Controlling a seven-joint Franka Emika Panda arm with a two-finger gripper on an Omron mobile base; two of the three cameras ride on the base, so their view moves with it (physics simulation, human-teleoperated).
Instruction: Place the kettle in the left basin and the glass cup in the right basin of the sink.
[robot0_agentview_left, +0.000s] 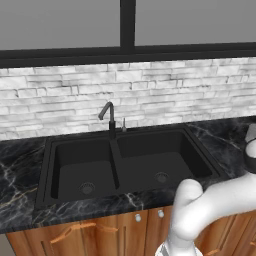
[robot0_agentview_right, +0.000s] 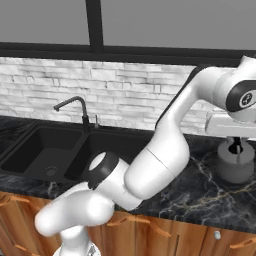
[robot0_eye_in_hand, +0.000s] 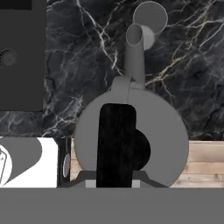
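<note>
Held in the air above the black marble table (robot0_agentview_right: 200, 192) to the right of the sink (robot0_agentview_left: 47, 170), the kettle (robot0_agentview_right: 235, 162) was well apart from both bowls, with the gripper (robot0_agentview_right: 238, 145) directly above it. The gripper's narrow jaws were down at the black arched handle (robot0_eye_in_hand: 116, 144) — they looked pinched on it, though the fingertips themselves were hard to make out. In the hand view the kettle's round grey body and long spout (robot0_eye_in_hand: 134, 57) pointed away from the camera, and a small grey round shape (robot0_eye_in_hand: 151, 17) lay just past the spout tip; whether that was the glass cup could not be told. The left basin (robot0_agentview_left: 85, 175) held nothing but its round metal drain (robot0_agentview_left: 87, 188), and the right basin (robot0_agentview_left: 157, 165) likewise showed just its drain (robot0_agentview_left: 161, 177). The dark curved faucet (robot0_agentview_left: 108, 117) stood behind the divider — between the two bowls.
</note>
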